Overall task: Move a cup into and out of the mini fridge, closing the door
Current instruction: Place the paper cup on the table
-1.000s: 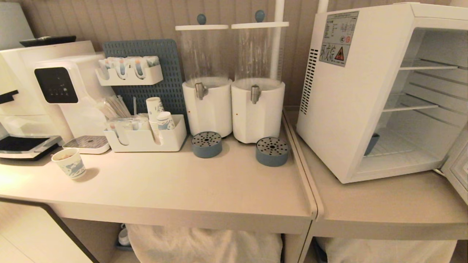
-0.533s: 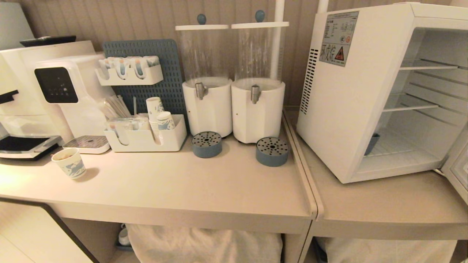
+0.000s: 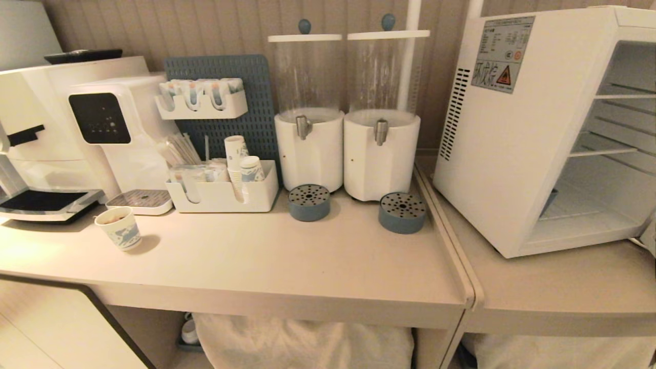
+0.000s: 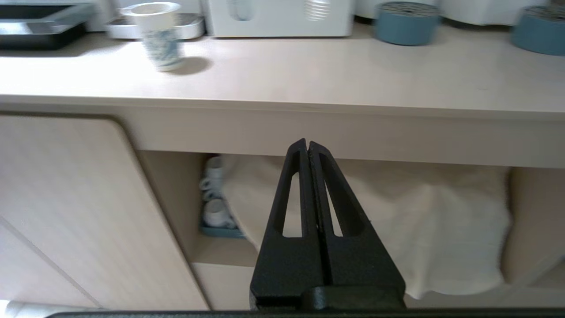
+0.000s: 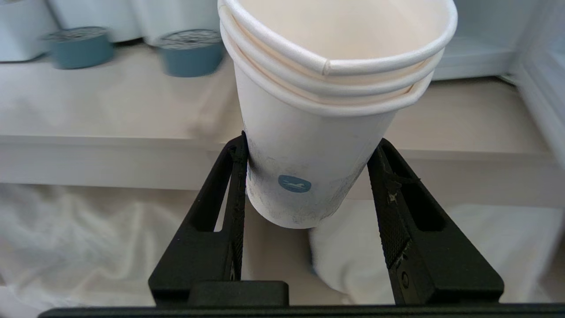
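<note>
In the right wrist view my right gripper [image 5: 310, 142] is shut on the cup [image 5: 304, 110], a white paper cup with a layered rim and a small blue mark. It hangs upright in the air in front of the counter's front edge. The mini fridge [image 3: 512, 154] stands at the right of the counter with its wire shelves showing. Only a sliver of its open door [image 3: 650, 233] shows at the picture's edge. My left gripper [image 4: 307, 143] is shut and empty, low in front of the counter. Neither arm shows in the head view.
A shorter blue-printed cup [image 3: 119, 228] stands at the counter's left near a water machine [image 3: 113, 133]. Behind are a white organizer [image 3: 225, 197] with cup stacks, two white dispensers [image 3: 309, 148] [image 3: 381, 154] and two blue drip cups [image 3: 308, 202] [image 3: 402, 212]. White cloth [image 3: 307, 341] hangs under the counter.
The whole head picture has shifted to the right, so the camera has moved. The things on the counter keep their places relative to one another.
</note>
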